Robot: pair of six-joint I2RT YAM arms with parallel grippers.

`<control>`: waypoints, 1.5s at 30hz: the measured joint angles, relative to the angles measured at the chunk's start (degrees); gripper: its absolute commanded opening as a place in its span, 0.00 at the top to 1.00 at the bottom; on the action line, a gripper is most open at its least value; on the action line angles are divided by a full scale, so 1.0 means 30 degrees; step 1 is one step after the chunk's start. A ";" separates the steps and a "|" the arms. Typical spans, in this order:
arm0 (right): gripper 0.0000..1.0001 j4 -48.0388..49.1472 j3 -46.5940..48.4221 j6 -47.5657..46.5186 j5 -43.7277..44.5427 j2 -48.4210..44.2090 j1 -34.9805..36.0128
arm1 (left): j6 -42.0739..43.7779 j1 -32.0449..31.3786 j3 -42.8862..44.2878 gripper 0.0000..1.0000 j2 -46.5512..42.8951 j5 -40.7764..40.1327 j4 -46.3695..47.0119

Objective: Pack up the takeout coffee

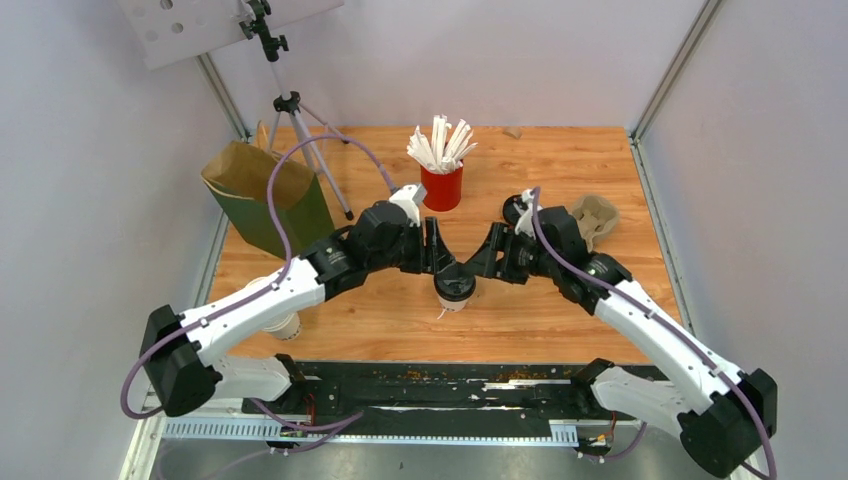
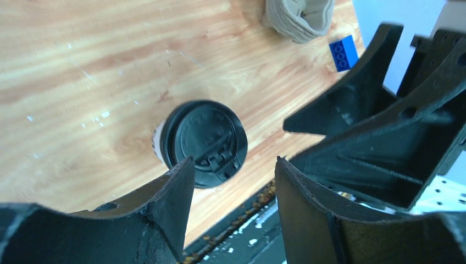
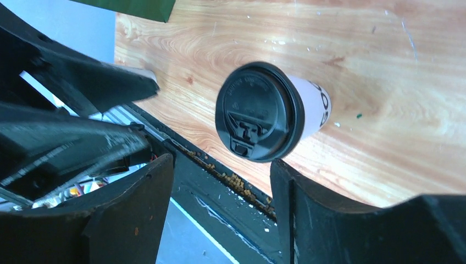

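Observation:
The takeout coffee [image 1: 454, 288], a small white paper cup with a black lid, stands upright on the wooden table near its front edge. Both grippers hover just above and behind it, tilted toward each other. In the left wrist view the lid [image 2: 204, 142] lies just beyond my left gripper [image 2: 235, 160], whose fingers are open with nothing between them. In the right wrist view the cup [image 3: 264, 113] sits just past my right gripper [image 3: 221, 160], which is also open and empty. The green paper bag [image 1: 265, 195] stands open at the back left.
A red cup of white sticks [image 1: 441, 185] stands at the back centre. A cardboard cup carrier [image 1: 598, 218] and a loose black lid [image 1: 518, 208] lie at the right. Another white cup [image 1: 285, 325] sits under the left arm. A tripod [image 1: 300, 140] stands beside the bag.

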 measured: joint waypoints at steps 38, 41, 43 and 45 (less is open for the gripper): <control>0.72 0.2805 -0.2732 0.1727 -0.0328 0.2506 0.0022 | 0.9653 0.2004 0.4073 0.59 0.7206 0.4466 -0.3002; 0.71 0.2652 -0.2200 0.0736 -0.0590 0.3089 0.0000 | 0.9457 0.2047 0.3934 0.60 0.6987 0.4153 -0.3184; 0.69 0.2579 -0.1872 0.0073 -0.0765 0.3410 -0.0015 | 0.9202 0.2084 0.3599 0.60 0.6630 0.3934 -0.3191; 0.67 0.2550 -0.1566 -0.0685 -0.0940 0.3723 -0.0022 | 0.8954 0.2098 0.3308 0.60 0.6324 0.3774 -0.3213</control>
